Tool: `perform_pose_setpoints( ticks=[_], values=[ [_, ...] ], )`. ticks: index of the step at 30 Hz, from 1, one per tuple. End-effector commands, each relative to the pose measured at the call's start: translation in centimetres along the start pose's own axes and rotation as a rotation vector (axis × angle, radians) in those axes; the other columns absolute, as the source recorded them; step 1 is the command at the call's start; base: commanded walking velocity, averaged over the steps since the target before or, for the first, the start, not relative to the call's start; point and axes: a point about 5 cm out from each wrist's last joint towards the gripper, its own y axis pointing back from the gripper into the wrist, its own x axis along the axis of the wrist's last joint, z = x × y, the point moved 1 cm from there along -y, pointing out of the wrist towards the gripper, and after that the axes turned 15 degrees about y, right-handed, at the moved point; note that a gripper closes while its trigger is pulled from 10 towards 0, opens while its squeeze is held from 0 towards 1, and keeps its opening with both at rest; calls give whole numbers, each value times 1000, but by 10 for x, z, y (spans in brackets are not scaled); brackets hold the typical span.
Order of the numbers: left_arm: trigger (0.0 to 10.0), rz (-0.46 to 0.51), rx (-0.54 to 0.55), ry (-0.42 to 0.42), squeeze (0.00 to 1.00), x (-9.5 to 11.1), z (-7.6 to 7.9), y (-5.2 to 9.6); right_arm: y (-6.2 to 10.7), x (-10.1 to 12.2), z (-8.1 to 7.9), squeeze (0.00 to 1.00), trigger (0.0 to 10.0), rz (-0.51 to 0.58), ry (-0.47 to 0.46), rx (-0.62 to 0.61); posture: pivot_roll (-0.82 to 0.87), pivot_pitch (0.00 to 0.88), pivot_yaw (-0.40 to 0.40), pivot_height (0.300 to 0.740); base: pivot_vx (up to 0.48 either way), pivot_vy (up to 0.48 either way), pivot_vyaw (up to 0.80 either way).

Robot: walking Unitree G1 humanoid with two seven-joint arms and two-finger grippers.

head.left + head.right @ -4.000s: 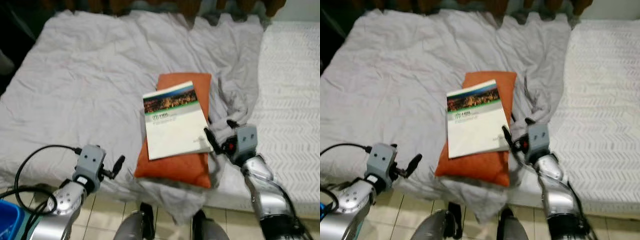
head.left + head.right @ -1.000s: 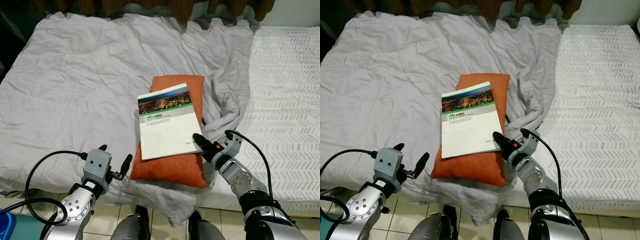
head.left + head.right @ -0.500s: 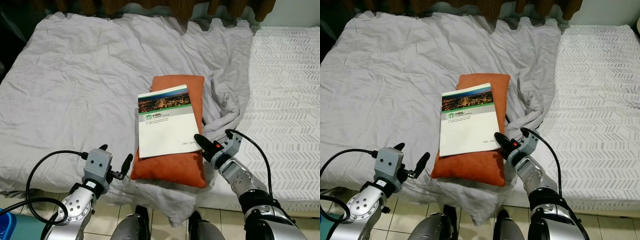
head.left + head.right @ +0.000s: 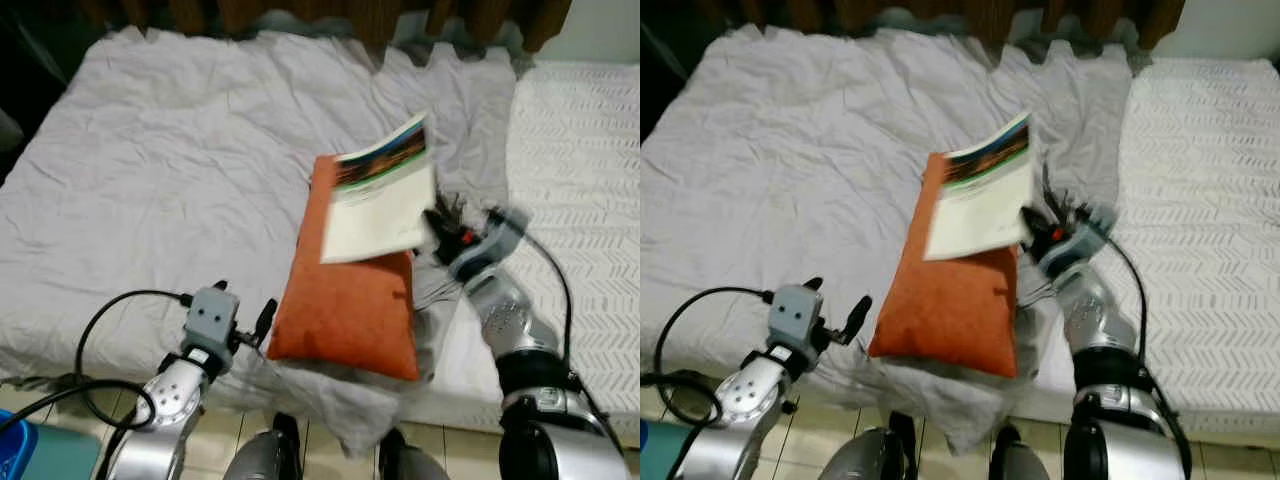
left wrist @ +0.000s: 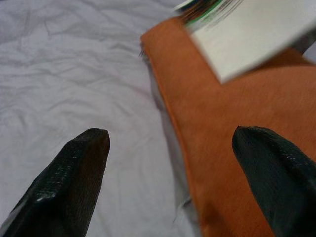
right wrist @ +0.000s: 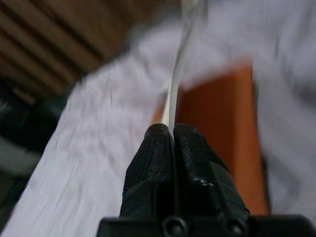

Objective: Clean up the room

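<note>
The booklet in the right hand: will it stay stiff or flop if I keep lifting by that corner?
Likely to stay fairly stiff, though the booklet looks thin, edge-on in the wrist view, and the right hand pinches one corner. Probably light. Its glossy-looking cover could slip, so lift slowly over the orange pillow.

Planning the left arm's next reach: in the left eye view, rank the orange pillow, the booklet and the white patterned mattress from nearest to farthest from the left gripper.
1. Orange pillow: just to the right of the left gripper, at the bed's near edge.
2. Booklet: lifted over the pillow's far end, clamped in the right gripper.
3. White patterned mattress: far right side, beyond the right arm.
</note>
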Motion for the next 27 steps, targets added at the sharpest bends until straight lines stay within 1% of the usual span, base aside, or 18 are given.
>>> perform_pose_setpoints(
  ticks=[1, 4, 5, 6, 8, 9, 11, 12, 15, 17, 18, 21, 22, 23, 24, 25, 26, 27],
  values=[
    [10000, -12, 1, 6, 0, -5, 3, -2, -1, 28, 4, 0, 0, 112, 137, -34, 6, 167, 18, 740, 0, 0, 0],
    [10000, 4, 10, 18, 0, -2, 6, -12, 5, 45, 12, 0, 0, 181, 308, -147, -5, 110, 20, 740, 0, 0, 0],
    [10000, 20, 26, 56, 0, 0, 7, -17, 13, 51, 19, 0, 0, 215, 415, -246, -12, 80, 19, 740, 0, 0, 0],
    [10000, 20, 26, 56, 0, 0, 7, -17, 13, 51, 19, 0, 0, 215, 415, -246, -12, 80, 19, 740, 0, 0, 0],
    [10000, 32, 37, 90, 0, 1, 8, -23, 22, 44, 19, 0, 0, 215, 511, -294, -18, 30, 17, 740, 0, 0, 0],
    [10000, 32, 37, 90, 0, 1, 8, -23, 22, 44, 19, 0, 0, 215, 511, -294, -18, 30, 17, 740, 0, 0, 0],
    [10000, 56, 42, 119, 0, 3, 14, -28, 38, 29, 13, 0, 0, 218, 643, -313, -17, 0, 17, 740, 0, 0, 0],
    [10000, 56, 42, 119, 0, 3, 14, -28, 38, 29, 13, 0, 0, 218, 643, -313, -17, 0, 17, 740, 0, 0, 0],
    [10000, 77, 45, 148, 0, 5, 21, -33, 53, 15, 12, 0, 0, 211, 729, -336, -22, 0, 18, 740, 0, 0, 0],
    [10000, 102, 39, 155, 0, 10, 25, -33, 74, -2, 13, 0, 0, 184, 843, -336, -22, 0, 19, 740, 0, 0, 0],
    [10000, 102, 39, 155, 0, 10, 25, -33, 74, -2, 13, 0, 0, 184, 843, -336, -22, 0, 19, 740, 0, 0, 0],
    [10000, 112, 60, 159, 0, 10, 22, -31, 88, -8, 16, 0, 0, 175, 901, -341, -24, 0, 20, 740, 0, 0, 0],
    [10000, 114, 78, 158, 0, 7, 19, -25, 99, -16, 18, 0, 0, 156, 912, -342, -31, 0, 22, 740, 0, 0, 0],
    [10000, 114, 78, 158, 0, 7, 19, -25, 99, -16, 18, 0, 0, 156, 912, -342, -31, 0, 22, 740, 0, 0, 0],
    [10000, 112, 91, 153, 0, 5, 17, -21, 103, -21, 19, 0, 0, 139, 905, -341, -35, 0, 23, 740, 0, 0, 0],
    [10000, 98, 126, 139, 0, -4, 8, -9, 116, -35, 23, 0, 0, 78, 852, -343, -37, 0, 24, 740, 0, 0, 0],
    [10000, 98, 126, 139, 0, -4, 8, -9, 116, -35, 23, 0, 0, 78, 852, -343, -37, 0, 24, 740, 0, 0, 0],
    [10000, 79, 162, 147, 0, -12, 0, 2, 128, -44, 25, 0, 0, 36, 816, -349, -45, 0, 28, 740, 0, 0, 0]
  ],
)
